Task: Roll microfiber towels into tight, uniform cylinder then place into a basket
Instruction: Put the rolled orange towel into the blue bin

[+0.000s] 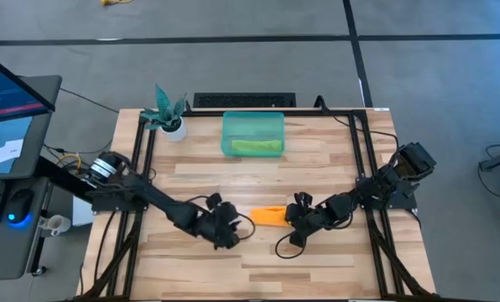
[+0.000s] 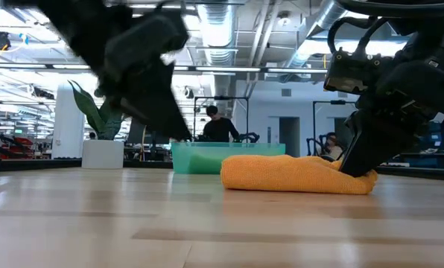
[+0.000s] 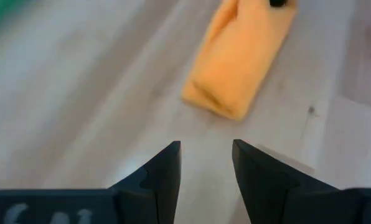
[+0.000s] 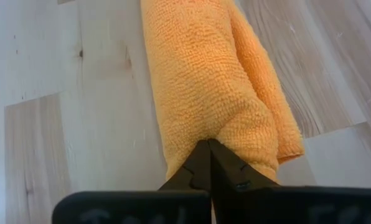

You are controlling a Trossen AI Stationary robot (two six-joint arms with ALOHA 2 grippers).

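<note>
The orange towel (image 1: 268,216) lies rolled up on the wooden table, near its middle. My right gripper (image 4: 208,152) is shut at the roll's right end. My left gripper (image 3: 207,155) hangs open just left of the roll and a little above the table, with nothing between its fingers; the roll (image 3: 238,59) lies ahead of it. The teal basket (image 1: 252,134) stands toward the far edge. The green towel (image 1: 254,146) lies inside it, along its near wall. My right gripper pinches the cloth at the orange roll's right end (image 4: 235,134), and the fingertips are sunk into its folds. The fingers slant down from the table's right side and lie along the roll. The roll rests on the table along its whole length (image 2: 289,175).
A white pot with a teal plant (image 1: 173,126) stands at the far left corner. Black frame rails (image 1: 141,159) run along both sides of the table. Bare wood stretches along the near edge (image 1: 250,268).
</note>
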